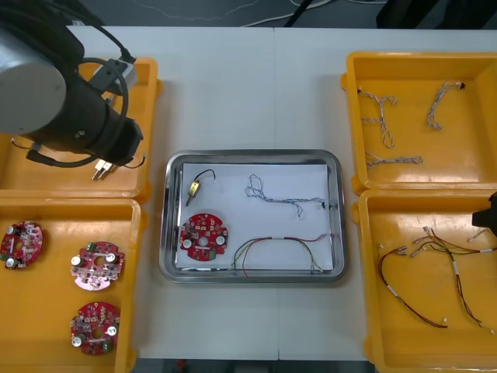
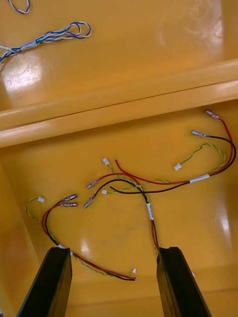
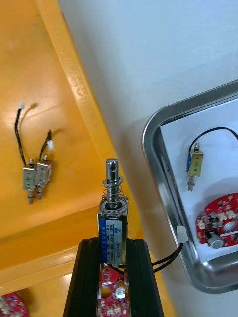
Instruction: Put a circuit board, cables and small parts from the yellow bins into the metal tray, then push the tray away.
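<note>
bright overhead light; glare on yellow bins (image 2: 29, 74); soft shadows

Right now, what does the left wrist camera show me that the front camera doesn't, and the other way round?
Left wrist view adds: the left tool, shut on a small metal part over the left bins. Front view adds: the right bins with twisted blue and white cables and red and yellow cables, plus two cables inside the tray. Shared: the metal tray, its red circuit board, its own metal part, and two loose parts in the far left bin.
</note>
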{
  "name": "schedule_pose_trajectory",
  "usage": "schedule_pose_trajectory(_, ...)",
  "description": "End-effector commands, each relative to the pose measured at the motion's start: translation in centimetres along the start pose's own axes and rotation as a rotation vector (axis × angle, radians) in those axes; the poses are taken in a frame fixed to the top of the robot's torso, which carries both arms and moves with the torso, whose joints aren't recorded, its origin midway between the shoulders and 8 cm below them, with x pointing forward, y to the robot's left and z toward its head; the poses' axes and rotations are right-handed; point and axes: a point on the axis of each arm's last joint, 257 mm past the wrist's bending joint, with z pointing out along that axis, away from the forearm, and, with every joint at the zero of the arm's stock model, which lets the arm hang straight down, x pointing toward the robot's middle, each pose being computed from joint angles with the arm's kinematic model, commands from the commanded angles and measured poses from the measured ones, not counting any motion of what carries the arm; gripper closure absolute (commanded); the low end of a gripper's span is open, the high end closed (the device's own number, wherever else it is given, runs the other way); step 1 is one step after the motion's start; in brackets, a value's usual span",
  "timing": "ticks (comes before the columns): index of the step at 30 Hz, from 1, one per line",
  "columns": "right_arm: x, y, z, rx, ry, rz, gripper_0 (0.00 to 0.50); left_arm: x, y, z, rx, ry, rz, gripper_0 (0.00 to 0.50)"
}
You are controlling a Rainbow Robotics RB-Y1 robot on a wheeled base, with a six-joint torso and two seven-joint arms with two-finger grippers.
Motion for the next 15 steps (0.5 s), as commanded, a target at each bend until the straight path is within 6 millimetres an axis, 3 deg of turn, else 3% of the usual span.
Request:
schedule_pose_trajectory(1, 0.2, -0.2, -0.7, 0.005, -0.016, 0.038, 0.0, 0.9, -3.2, 0.8, 0.009, 0.0, -0.145, 0.5)
schedule_pose_trajectory(15, 0.2, -0.2, -0.7, 0.005, -0.016, 0.038, 0.0, 2.2, -6.4, 3.3, -0.058, 0.018, -0.138, 0.5)
